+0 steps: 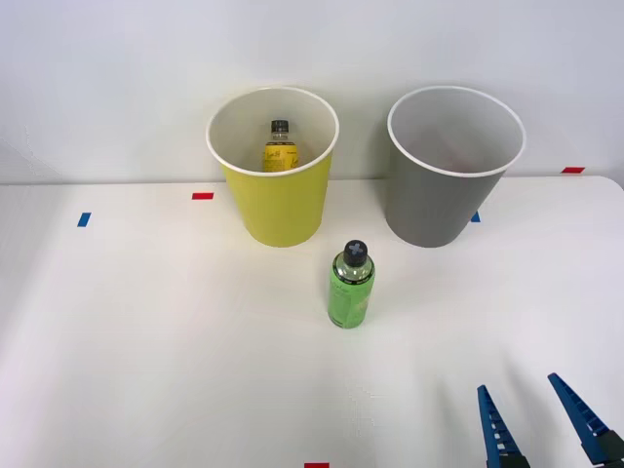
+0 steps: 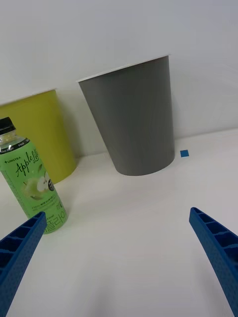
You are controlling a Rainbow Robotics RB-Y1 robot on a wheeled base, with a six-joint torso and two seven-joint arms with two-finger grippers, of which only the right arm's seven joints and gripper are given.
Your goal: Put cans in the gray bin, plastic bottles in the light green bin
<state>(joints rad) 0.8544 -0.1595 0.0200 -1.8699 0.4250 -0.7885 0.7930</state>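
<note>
I see my ribbed blue end effector [image 1: 544, 419] spread apart, empty, low over the smooth white table [image 1: 146, 341]; the glossy cylindrical green bottle [image 1: 351, 285] stands upright ahead-left, apart.

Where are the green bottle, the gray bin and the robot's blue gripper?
green bottle [image 1: 351, 290]: front view, on its label.
gray bin [image 1: 429, 207]: front view, on its outer wall.
right gripper [image 1: 542, 419]: front view, midway between its open blue fingertips.
</note>
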